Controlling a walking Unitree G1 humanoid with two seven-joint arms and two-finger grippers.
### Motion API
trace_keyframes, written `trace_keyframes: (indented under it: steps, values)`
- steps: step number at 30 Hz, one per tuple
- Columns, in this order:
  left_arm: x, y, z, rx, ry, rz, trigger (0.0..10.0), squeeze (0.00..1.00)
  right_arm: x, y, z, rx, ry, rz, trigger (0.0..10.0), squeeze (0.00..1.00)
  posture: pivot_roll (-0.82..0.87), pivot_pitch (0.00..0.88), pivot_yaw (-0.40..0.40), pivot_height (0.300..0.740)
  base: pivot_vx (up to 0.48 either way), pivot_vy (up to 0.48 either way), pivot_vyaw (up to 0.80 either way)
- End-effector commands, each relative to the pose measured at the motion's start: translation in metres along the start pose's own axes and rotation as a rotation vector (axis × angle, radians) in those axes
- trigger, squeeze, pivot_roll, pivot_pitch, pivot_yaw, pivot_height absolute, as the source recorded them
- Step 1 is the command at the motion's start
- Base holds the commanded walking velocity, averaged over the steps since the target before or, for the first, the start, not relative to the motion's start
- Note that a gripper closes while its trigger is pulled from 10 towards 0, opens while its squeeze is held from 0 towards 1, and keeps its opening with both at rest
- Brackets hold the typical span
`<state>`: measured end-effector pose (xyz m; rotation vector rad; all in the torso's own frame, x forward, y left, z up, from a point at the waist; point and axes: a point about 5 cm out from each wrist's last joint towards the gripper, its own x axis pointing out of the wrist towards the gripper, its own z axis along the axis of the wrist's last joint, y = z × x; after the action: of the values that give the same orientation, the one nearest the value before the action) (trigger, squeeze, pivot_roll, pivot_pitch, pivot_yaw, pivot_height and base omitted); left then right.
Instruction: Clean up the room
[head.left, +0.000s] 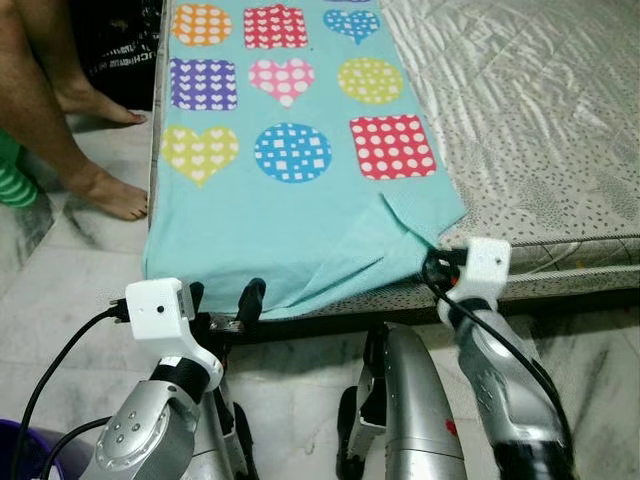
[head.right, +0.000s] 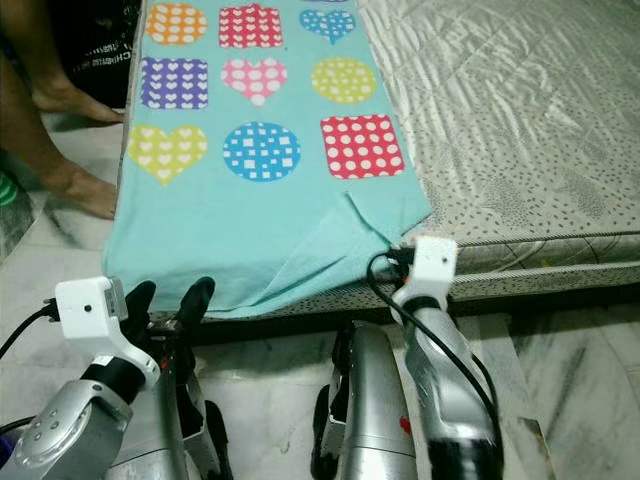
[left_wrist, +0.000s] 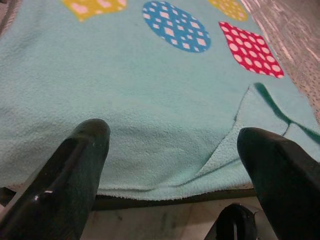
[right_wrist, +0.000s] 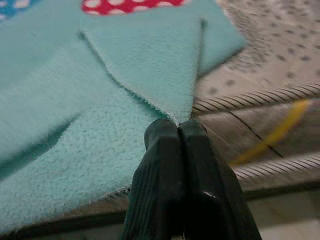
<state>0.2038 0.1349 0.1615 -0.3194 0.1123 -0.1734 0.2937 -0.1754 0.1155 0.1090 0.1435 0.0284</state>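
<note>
At the mattress edge (head.left: 560, 245), the right gripper (right_wrist: 177, 131) is clenched on a folded corner of the turquoise fleece blanket (head.left: 290, 215); the left gripper (head.left: 222, 297) is released beside its hem.

Right gripper (right_wrist: 178, 131): both black fingers pressed together at the tip of a folded-over corner of the turquoise fleece blanket (right_wrist: 90, 125). The corner lies at the piped edge of the speckled mattress (right_wrist: 260, 75).

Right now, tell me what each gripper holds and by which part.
The right gripper pinches the teal blanket at a folded-over corner at the bed's edge. The left gripper is open, holding nothing.
</note>
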Motion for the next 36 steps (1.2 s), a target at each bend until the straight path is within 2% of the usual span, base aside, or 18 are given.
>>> trace_keyframes:
  steps: [1, 6, 12, 13, 14, 17, 18, 19, 22, 24, 27, 31, 34, 36]
  values:
    - [-0.001, 0.002, -0.003, 0.001, 0.018, 0.005, 10.0, 0.0, -0.006, -0.004, 0.002, 0.0, 0.002, 0.0, 0.0, 0.0, 0.08, 0.271, -0.057, 0.509, 0.0, 0.0, 0.0]
    - [0.002, 0.003, -0.004, 0.012, 0.027, -0.004, 10.0, 0.0, -0.022, -0.017, -0.005, -0.033, 0.046, -0.032, 0.0, 0.0, 0.07, 0.268, -0.039, 0.509, 0.0, 0.0, 0.0]
    - [0.003, 0.004, -0.004, 0.02, 0.034, -0.007, 10.0, 0.0, -0.03, -0.029, -0.015, -0.062, 0.12, -0.073, 0.0, 0.0, 0.07, 0.265, -0.031, 0.509, 0.0, 0.0, 0.0]
    - [0.003, 0.004, -0.004, 0.022, 0.036, -0.009, 10.0, 0.0, -0.032, -0.031, -0.02, -0.084, 0.154, -0.078, 2.9, 0.0, 0.07, 0.263, -0.029, 0.509, 0.0, 0.0, 0.0]
    - [0.003, 0.004, -0.004, 0.023, 0.038, -0.01, 10.0, 0.0, -0.033, -0.033, -0.023, -0.093, 0.169, -0.09, 10.0, 0.0, 0.07, 0.261, -0.028, 0.509, 0.0, 0.0, 0.0]
    - [0.005, 0.004, -0.005, 0.026, 0.041, -0.014, 10.0, 0.0, -0.034, -0.037, -0.029, -0.146, 0.206, -0.104, 10.0, 0.0, 0.07, 0.26, -0.027, 0.509, 0.0, 0.0, 0.0]
    - [0.005, 0.004, -0.005, 0.027, 0.042, -0.014, 10.0, 0.0, -0.034, -0.037, -0.028, -0.141, 0.204, -0.108, 10.0, 1.0, 0.07, 0.258, -0.026, 0.509, 0.0, 0.0, 0.0]
    - [0.006, 0.004, -0.005, 0.027, 0.043, -0.014, 10.0, 0.0, -0.034, -0.037, -0.028, -0.131, 0.199, -0.108, 10.0, 1.0, 0.07, 0.257, -0.026, 0.509, 0.0, 0.0, 0.0]
    - [0.006, 0.005, -0.005, 0.03, 0.043, -0.013, 10.0, 0.0, -0.032, -0.039, -0.021, -0.217, 0.171, -0.116, 10.0, 1.0, 0.07, 0.255, -0.026, 0.509, 0.0, 0.0, 0.0]
    - [0.006, 0.006, -0.004, 0.034, 0.044, -0.01, 10.0, 0.0, -0.03, -0.044, -0.015, -0.33, 0.151, -0.151, 10.0, 1.0, 0.07, 0.254, -0.026, 0.509, 0.0, 0.0, 0.0]
    - [0.007, 0.007, -0.004, 0.035, 0.044, -0.005, 10.0, 0.0, -0.029, -0.048, -0.007, -0.379, 0.117, -0.186, 10.0, 1.0, 0.07, 0.252, -0.027, 0.509, 0.0, 0.0, 0.0]
    - [0.009, 0.007, -0.003, 0.036, 0.041, -0.003, 10.0, 0.0, -0.026, -0.03, 0.01, -0.333, 0.008, -0.084, 10.0, 1.0, 0.06, 0.251, -0.026, 0.509, 0.0, 0.0, 0.0]
    - [0.009, 0.007, -0.003, 0.037, 0.04, -0.003, 10.0, 0.0, -0.028, -0.017, 0.012, -0.288, -0.007, -0.002, 10.0, 1.0, 0.06, 0.25, -0.027, 0.509, 0.0, 0.0, 0.0]
    - [0.009, 0.007, -0.003, 0.037, 0.04, -0.003, 10.0, 0.0, -0.029, -0.016, 0.012, -0.282, -0.007, 0.011, 10.0, 1.0, 0.06, 0.25, -0.027, 0.509, 0.0, 0.0, 0.0]
